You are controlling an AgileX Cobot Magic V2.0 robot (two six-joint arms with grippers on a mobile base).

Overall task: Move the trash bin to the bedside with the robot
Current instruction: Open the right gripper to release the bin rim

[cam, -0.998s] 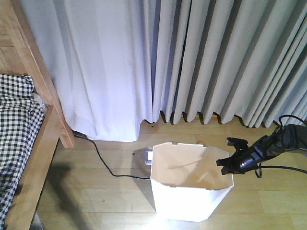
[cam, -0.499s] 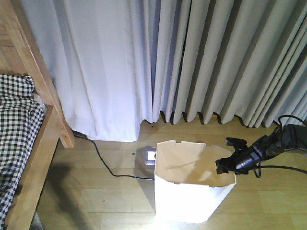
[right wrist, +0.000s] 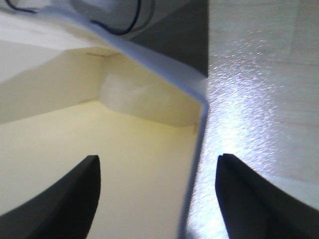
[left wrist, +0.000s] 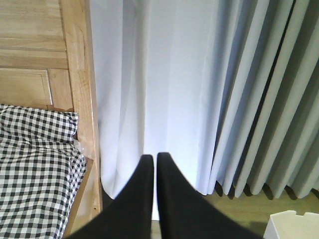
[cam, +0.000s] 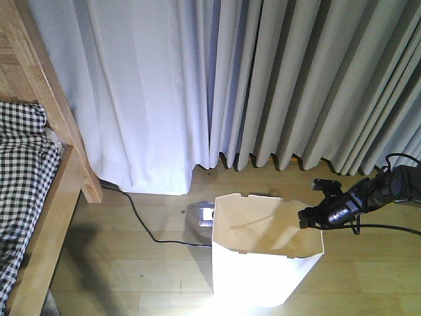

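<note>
The white trash bin (cam: 263, 270) stands upright on the wooden floor, its cream inside showing. My right gripper (cam: 313, 200) is at the bin's right rim. In the right wrist view that gripper (right wrist: 158, 156) is open and straddles the bin wall (right wrist: 195, 164), one finger inside and one outside. The bed with its wooden post (cam: 58, 108) and checked bedding (cam: 23, 164) is at the far left, well apart from the bin. My left gripper (left wrist: 152, 156) is shut on nothing, raised and facing the curtain, with the bed post (left wrist: 82, 74) to its left and a corner of the bin (left wrist: 294, 225) at lower right.
Long grey-white curtains (cam: 263, 79) hang along the back wall down to the floor. A black cable (cam: 141, 224) runs across the floor from the bed to a small grey and white box (cam: 204, 214) right behind the bin. My right arm's own cable (cam: 395, 229) trails to the right.
The bin has shifted slightly to the right, uncovering more of the small box behind it. My right gripper has risen a little at the rim. The bed and curtains have not moved.
</note>
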